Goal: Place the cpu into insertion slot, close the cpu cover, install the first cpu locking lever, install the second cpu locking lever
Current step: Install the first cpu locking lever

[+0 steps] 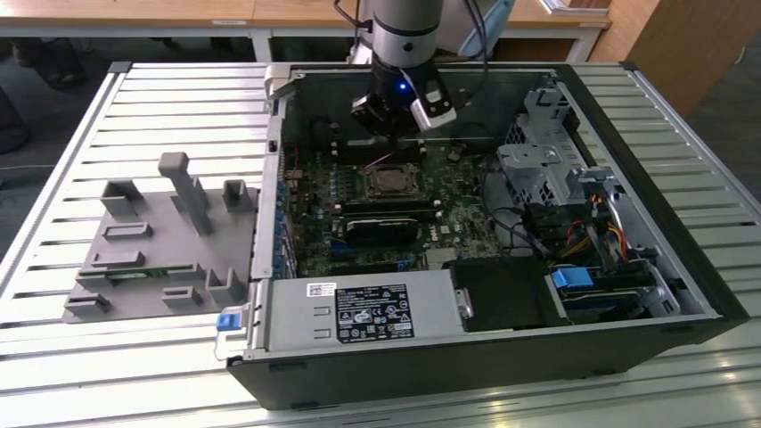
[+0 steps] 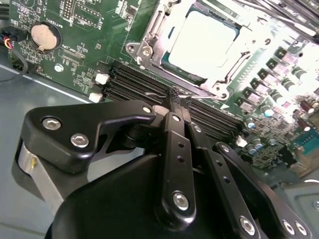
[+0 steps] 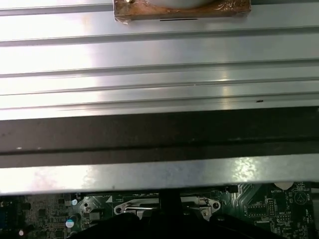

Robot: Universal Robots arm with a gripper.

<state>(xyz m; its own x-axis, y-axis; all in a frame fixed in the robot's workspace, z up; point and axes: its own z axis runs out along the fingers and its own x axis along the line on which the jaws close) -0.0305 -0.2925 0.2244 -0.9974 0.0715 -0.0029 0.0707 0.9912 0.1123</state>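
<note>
The cpu (image 2: 202, 42) (image 1: 389, 183) lies flat in the insertion slot on the green motherboard (image 2: 84, 55), its pale metal top facing up. The silver cpu cover (image 2: 227, 74) lies down around it like a frame. My gripper (image 2: 179, 97) (image 1: 398, 134) hangs just beside the socket's edge, on the side of the black memory slots. Its two black fingers (image 2: 172, 149) are pressed together, shut. Their tips sit at a thin silver wire of a locking lever (image 2: 202, 96) that runs along that edge. Whether the tips touch the wire I cannot tell.
Long black memory slots (image 2: 134, 82) lie under the fingers, and a coin battery (image 2: 44, 36) sits further off. The case holds a power supply (image 1: 356, 312), a drive cage (image 1: 541, 169) and cables (image 1: 594, 232). A grey fixture (image 1: 155, 241) stands on the slatted table at the exterior view's left.
</note>
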